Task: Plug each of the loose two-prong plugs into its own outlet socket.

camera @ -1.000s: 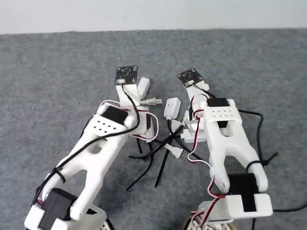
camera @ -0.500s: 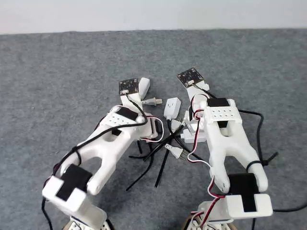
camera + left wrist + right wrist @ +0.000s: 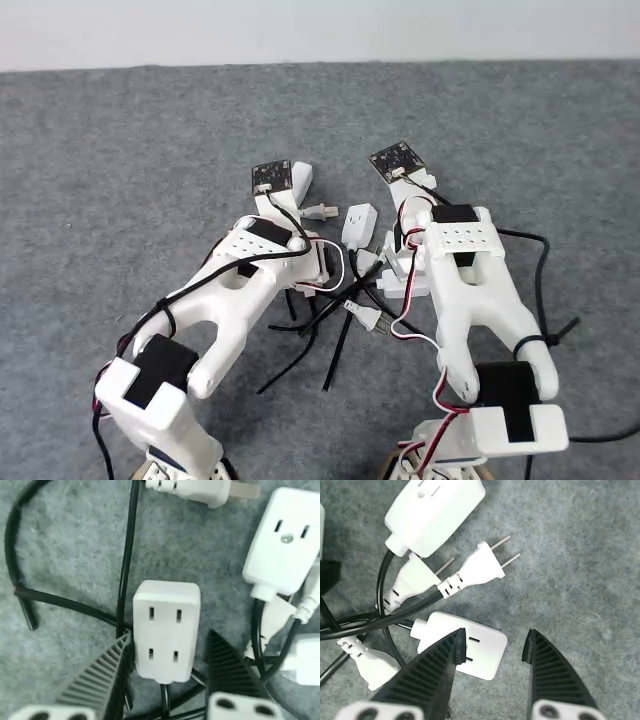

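White socket block (image 3: 166, 610) sits between the spread fingers of the left gripper (image 3: 168, 636), its cord end in view; the right gripper (image 3: 496, 631), spread and empty, partly covers a second block (image 3: 485, 655).

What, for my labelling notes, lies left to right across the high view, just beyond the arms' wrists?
The left arm's dark wrist board → loose white plug → white outlet socket → right arm's dark wrist board.
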Robot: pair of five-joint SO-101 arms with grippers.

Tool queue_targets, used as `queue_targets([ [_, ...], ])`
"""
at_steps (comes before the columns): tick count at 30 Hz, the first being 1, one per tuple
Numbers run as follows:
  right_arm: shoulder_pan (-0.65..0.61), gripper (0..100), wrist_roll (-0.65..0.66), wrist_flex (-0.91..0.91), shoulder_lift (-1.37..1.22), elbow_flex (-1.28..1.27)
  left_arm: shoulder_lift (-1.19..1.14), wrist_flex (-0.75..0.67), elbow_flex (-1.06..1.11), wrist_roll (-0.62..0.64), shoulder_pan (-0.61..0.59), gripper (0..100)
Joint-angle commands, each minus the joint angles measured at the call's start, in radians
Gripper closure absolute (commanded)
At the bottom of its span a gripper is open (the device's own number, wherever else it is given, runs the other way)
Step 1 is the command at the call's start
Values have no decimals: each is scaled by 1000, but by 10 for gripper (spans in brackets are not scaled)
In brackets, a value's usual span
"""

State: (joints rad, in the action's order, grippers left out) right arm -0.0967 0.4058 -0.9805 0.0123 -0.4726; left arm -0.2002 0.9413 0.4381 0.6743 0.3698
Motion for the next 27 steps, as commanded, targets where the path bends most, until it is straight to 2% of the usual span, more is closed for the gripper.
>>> queue_targets([
  [1, 10, 805, 18, 21, 39, -9, 5, -26, -48, 9, 14, 815],
  [9, 7, 805, 18, 21, 38, -11, 3, -23, -54, 5, 69, 830],
  [13, 12, 805, 18, 22, 38, -11, 6, -23, -54, -91, 89, 994],
  [15, 12, 805, 18, 22, 38, -11, 14, -11, -53, -123, 89, 980],
  [22, 12, 805, 18, 22, 38, -11, 138, 130, -54, -129, 60, 988],
  [27, 12, 805, 18, 22, 39, -11, 272, 267, -53, -132, -54, 988],
])
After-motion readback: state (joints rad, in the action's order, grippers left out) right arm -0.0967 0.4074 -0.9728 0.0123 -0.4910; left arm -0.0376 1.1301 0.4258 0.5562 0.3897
